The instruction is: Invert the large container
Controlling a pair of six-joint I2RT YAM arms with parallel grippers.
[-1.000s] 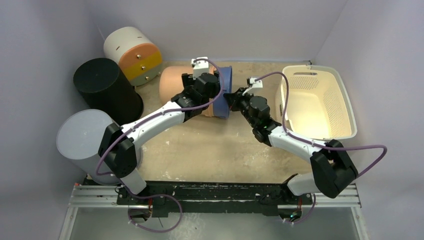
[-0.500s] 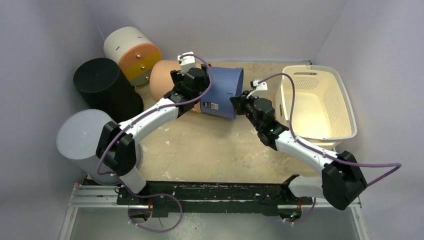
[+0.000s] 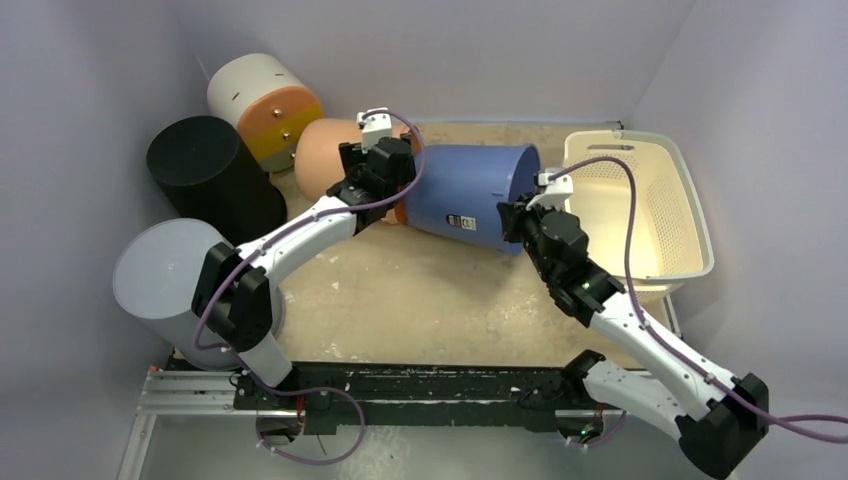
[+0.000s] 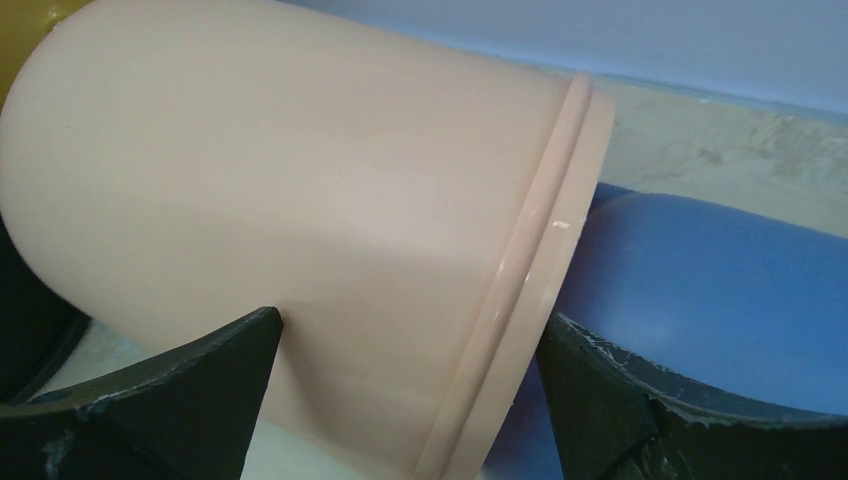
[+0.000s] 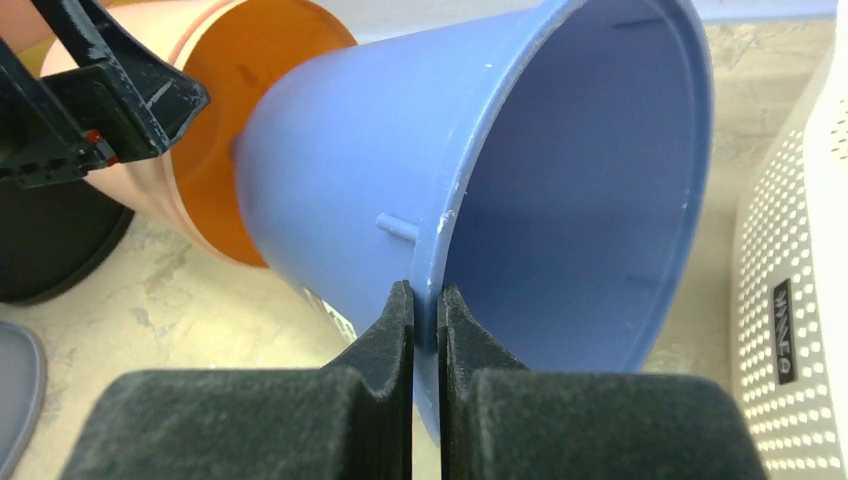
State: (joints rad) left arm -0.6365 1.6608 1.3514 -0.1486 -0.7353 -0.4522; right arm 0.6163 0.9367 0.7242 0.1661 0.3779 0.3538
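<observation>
A blue bucket (image 3: 465,195) lies on its side, its base just at the mouth of a peach container (image 3: 325,155) with an orange inside (image 5: 250,60), also on its side. My right gripper (image 3: 512,215) is shut on the blue bucket's rim (image 5: 425,310), one finger inside and one outside. My left gripper (image 3: 392,180) is open, its fingers spread across the peach container's wall (image 4: 410,320) near its rim, with the blue bucket (image 4: 720,290) just past the right finger (image 4: 600,400).
A cream perforated basket (image 3: 690,200) stands to the right, close to the blue bucket's mouth, and shows in the right wrist view (image 5: 790,300). A black cylinder (image 3: 205,170), a grey cylinder (image 3: 165,275) and a white, orange and yellow drum (image 3: 265,100) stand at the left.
My right gripper has pulled the blue bucket to the right, out of the peach container. My left gripper has shifted slightly left and stays at the peach container's rim.
</observation>
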